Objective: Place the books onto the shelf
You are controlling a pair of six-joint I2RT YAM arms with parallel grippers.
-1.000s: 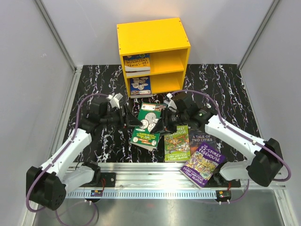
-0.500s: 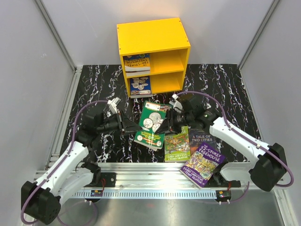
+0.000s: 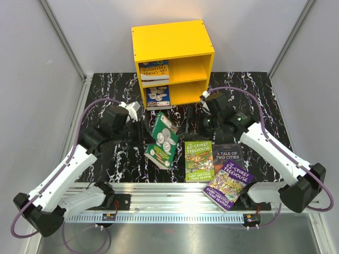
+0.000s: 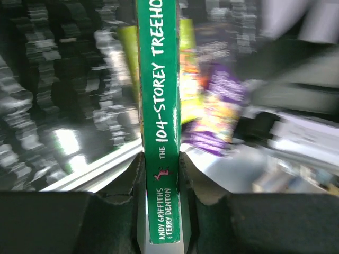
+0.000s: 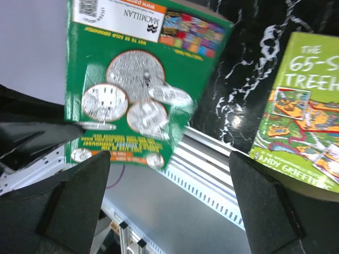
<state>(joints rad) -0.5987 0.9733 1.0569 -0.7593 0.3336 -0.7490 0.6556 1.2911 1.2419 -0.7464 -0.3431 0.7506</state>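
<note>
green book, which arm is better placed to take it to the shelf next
Left. The left hand is shut on the spine of the green book, holding it raised at a tilt, so it can likely carry it to the shelf. The right hand is open and holds nothing.

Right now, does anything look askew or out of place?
The green book is tilted steeply, pinched at its spine by the left end effector. The purple book lies crooked over the dark book, overhanging the table's near edge.
</note>
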